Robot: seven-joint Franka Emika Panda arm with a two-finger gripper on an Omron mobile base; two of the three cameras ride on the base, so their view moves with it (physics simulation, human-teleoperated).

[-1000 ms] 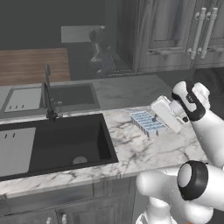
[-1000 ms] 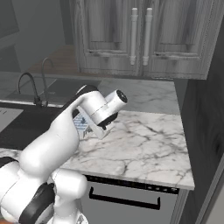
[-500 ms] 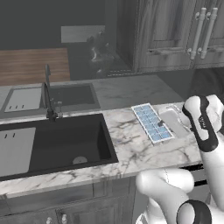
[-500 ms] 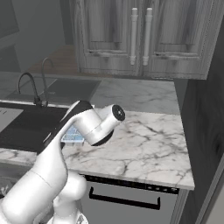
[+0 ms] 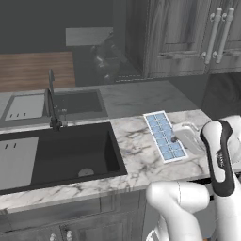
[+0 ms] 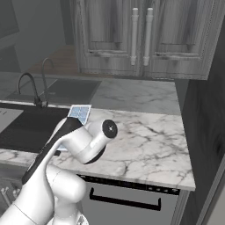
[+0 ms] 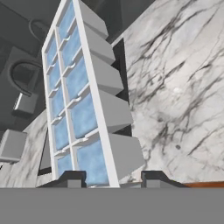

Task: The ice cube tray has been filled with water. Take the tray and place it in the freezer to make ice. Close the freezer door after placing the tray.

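Ice cube tray (image 5: 164, 136) lifted just above the marble counter (image 5: 136, 155) right of the dark sink (image 5: 61, 155), pale blue water (image 7: 76, 81) in its cells, fingers (image 7: 72, 179) clamped on the tray's right long side

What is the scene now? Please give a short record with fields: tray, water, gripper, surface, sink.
tray: ice cube tray, lifted and tilted above the marble counter, right of the sink
water: pale blue water in the cells
gripper: gripper shut on one long side of the tray
surface: counter, white with grey veins
sink: dark sink, faucet behind it
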